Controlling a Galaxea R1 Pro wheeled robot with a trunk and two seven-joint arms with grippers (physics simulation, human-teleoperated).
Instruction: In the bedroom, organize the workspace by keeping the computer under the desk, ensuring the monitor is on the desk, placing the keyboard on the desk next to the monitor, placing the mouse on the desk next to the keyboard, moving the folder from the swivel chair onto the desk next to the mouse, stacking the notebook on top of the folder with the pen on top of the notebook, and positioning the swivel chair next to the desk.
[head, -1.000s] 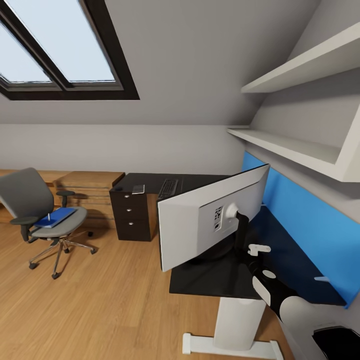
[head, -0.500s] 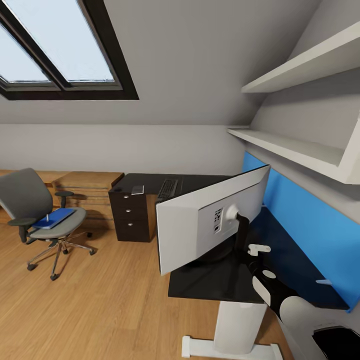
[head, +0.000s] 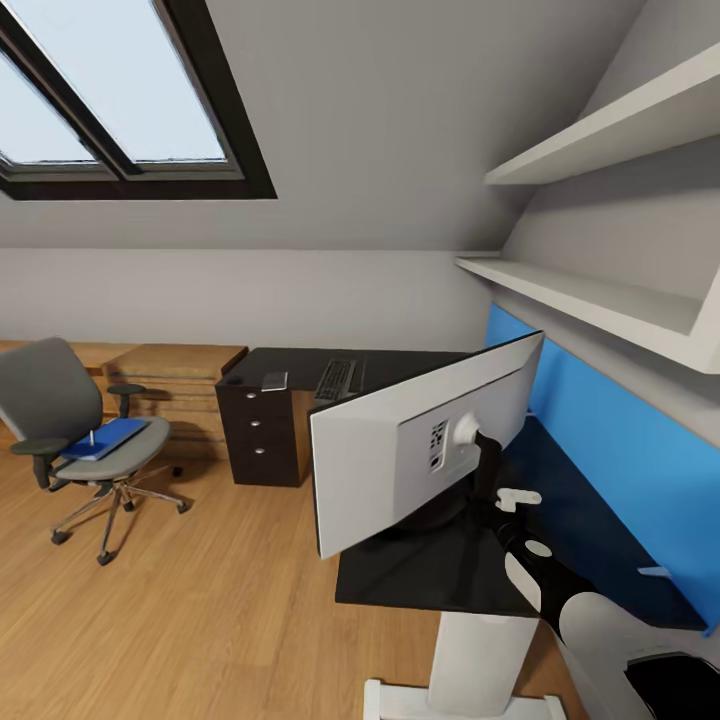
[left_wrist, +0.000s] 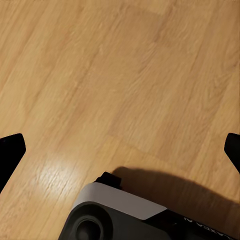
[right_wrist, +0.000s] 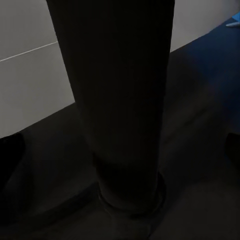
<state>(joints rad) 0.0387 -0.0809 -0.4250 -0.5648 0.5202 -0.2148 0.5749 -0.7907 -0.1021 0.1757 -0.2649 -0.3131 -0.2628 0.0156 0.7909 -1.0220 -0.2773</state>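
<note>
While the monitor (head: 420, 450) stands on the black worktop (head: 440, 575) with its white back facing the camera, the small dark markings on that back are too tiny to read, and the right hand (right_wrist: 120, 145) has its fingers spread apart either side of the monitor's dark stand (right_wrist: 120, 100). The left hand (left_wrist: 120, 145) hangs open over the wood floor (left_wrist: 100, 75). The keyboard (head: 335, 379) lies on the far worktop, and the blue folder (head: 105, 438) rests on the swivel chair (head: 75, 440) well apart from it.

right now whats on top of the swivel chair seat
The blue folder lies on the swivel chair seat, with a thin upright stick on it. Whether a notebook lies there too is too small to tell.
</note>
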